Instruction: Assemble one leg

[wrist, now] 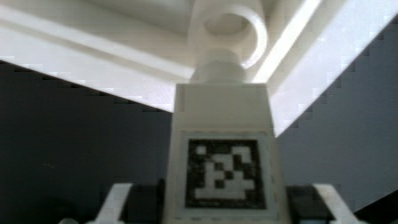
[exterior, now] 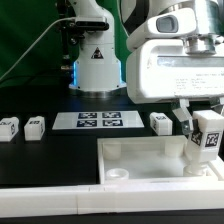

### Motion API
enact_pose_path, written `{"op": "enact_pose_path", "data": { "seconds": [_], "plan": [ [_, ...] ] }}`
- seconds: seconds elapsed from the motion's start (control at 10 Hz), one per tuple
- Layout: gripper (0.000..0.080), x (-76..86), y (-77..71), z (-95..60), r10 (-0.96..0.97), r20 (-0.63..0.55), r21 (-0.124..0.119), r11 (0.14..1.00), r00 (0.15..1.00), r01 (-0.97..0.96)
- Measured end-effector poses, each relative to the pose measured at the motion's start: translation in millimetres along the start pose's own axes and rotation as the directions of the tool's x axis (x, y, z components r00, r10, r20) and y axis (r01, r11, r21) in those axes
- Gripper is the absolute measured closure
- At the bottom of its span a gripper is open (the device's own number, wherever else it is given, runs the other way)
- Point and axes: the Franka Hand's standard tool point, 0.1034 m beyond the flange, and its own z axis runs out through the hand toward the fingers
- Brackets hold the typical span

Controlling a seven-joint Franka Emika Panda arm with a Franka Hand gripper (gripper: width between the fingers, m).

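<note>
The jaws stood narrow, clamped on the leg (wrist: 222, 120), with the gripper (wrist: 217, 205) pressing one of its fingers (wrist: 118, 203) against each side face. The leg's black-and-white tag (wrist: 222, 172) faced the wrist camera, and its narrowed end (wrist: 215, 72) pointed at a round corner socket (wrist: 228, 30) of the white tray-like piece (wrist: 71, 55). Whether that end had entered the socket could not be told.

In the exterior view, the gripper (exterior: 205, 125) held the leg (exterior: 209, 142) upright over the near corner of the tray-like piece (exterior: 150, 150) at the exterior view's right. Another socket (exterior: 118, 172) lay open at its near-left corner. Behind, on the black table (exterior: 40, 150), lay the marker board (exterior: 100, 121), with a third leg (exterior: 160, 122) just beside it on the exterior view's right. An outermost leg (exterior: 10, 126) and a second leg (exterior: 35, 125) sat side by side at the left
</note>
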Motion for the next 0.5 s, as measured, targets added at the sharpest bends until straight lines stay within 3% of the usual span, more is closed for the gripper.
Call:
{"op": "enact_pose_path", "data": {
  "seconds": [0.5],
  "plan": [
    [0.0504,-13.9,-2.9,-1.2,-0.008,0.000,0.003,1.000,1.000,0.008]
  ]
}}
